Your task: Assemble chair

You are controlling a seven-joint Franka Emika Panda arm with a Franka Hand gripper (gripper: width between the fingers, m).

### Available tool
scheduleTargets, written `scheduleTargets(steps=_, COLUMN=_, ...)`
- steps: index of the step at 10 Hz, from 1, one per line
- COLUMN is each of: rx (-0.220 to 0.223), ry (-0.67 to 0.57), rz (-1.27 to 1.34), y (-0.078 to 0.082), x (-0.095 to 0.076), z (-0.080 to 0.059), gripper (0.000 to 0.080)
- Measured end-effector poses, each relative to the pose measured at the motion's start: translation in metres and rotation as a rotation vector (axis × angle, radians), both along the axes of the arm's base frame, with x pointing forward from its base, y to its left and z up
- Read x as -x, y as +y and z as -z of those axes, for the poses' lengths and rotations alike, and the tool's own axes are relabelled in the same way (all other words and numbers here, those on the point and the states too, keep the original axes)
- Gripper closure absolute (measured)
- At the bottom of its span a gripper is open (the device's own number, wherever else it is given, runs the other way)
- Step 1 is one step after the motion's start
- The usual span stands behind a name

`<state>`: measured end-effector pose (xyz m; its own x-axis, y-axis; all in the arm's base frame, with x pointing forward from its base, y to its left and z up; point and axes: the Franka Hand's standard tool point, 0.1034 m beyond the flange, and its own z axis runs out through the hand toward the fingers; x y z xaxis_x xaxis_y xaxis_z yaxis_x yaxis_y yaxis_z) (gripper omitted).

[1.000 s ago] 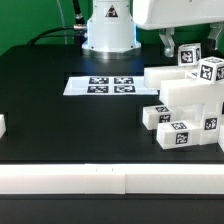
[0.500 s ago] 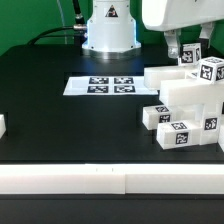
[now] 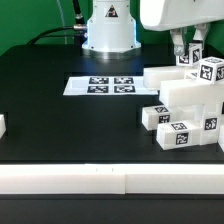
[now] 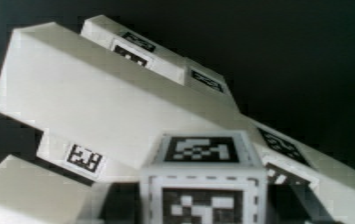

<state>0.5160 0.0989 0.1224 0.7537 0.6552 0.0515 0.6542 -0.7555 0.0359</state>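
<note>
The chair's white parts [image 3: 185,105] stand joined together at the exterior view's right, each bearing black-and-white tags. My gripper [image 3: 187,48] is down on the back of the joined parts. Its grey fingers [image 3: 177,45] stand on either side of a small tagged white chair part [image 3: 188,56]. In the wrist view that tagged chair part [image 4: 202,195] fills the gap of the gripper [image 4: 204,200], with a grey finger pressed to each side of it. Beyond it lies a broad white slab [image 4: 121,100] with more tagged pieces [image 4: 138,45].
The marker board [image 3: 103,86] lies flat in the middle of the black table. A small white piece [image 3: 2,126] shows at the exterior view's left edge. A white rail [image 3: 100,180] runs along the front. The robot base [image 3: 108,30] stands at the back.
The gripper's fingers have closed in from wide open onto the tagged part.
</note>
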Motion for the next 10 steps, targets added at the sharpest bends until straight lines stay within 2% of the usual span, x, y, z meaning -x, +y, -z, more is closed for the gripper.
scheduleTargets(steps=10, rx=-0.042, ry=0.006, rz=0.652, y=0.0005, x=0.0002, z=0.0003, gripper=0.0514)
